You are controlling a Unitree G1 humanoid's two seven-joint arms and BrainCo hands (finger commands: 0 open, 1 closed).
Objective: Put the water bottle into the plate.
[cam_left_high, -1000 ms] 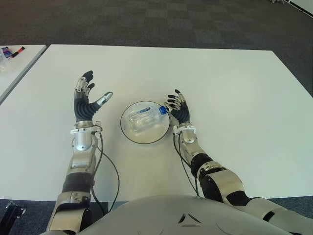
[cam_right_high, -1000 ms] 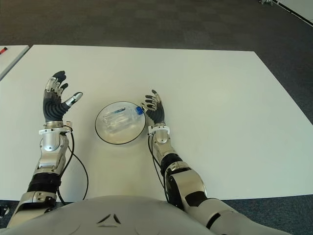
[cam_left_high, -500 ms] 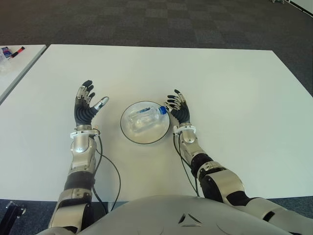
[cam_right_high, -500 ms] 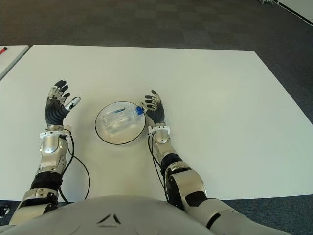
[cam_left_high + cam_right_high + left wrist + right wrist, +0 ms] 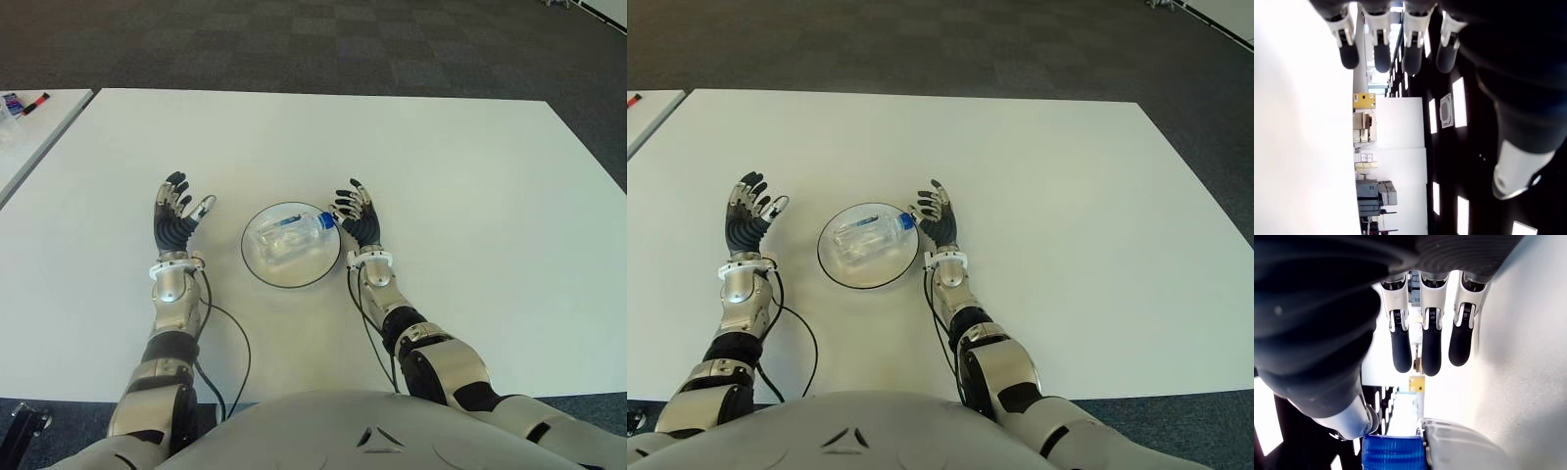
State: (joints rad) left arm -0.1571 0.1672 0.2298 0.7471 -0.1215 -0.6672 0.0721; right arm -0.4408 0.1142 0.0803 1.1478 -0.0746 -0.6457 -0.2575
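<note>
A clear water bottle (image 5: pixel 286 233) with a blue cap (image 5: pixel 325 219) lies on its side inside the round plate (image 5: pixel 263 273) at the table's middle. My right hand (image 5: pixel 358 212) stands just right of the plate, fingers spread and holding nothing; the right wrist view shows the blue cap (image 5: pixel 1393 453) close beside the fingers (image 5: pixel 1431 350). My left hand (image 5: pixel 176 210) is left of the plate, palm facing inward, fingers spread and empty.
The white table (image 5: pixel 470 196) stretches wide on all sides. A second white table (image 5: pixel 29 132) with markers (image 5: pixel 24 102) stands at the far left. Dark carpet (image 5: pixel 343 39) lies beyond the far edge. A black cable (image 5: pixel 227 338) trails from my left arm.
My left hand has drawn back toward me and lower, over the table. The right hand, the bottle and the plate have not moved.
</note>
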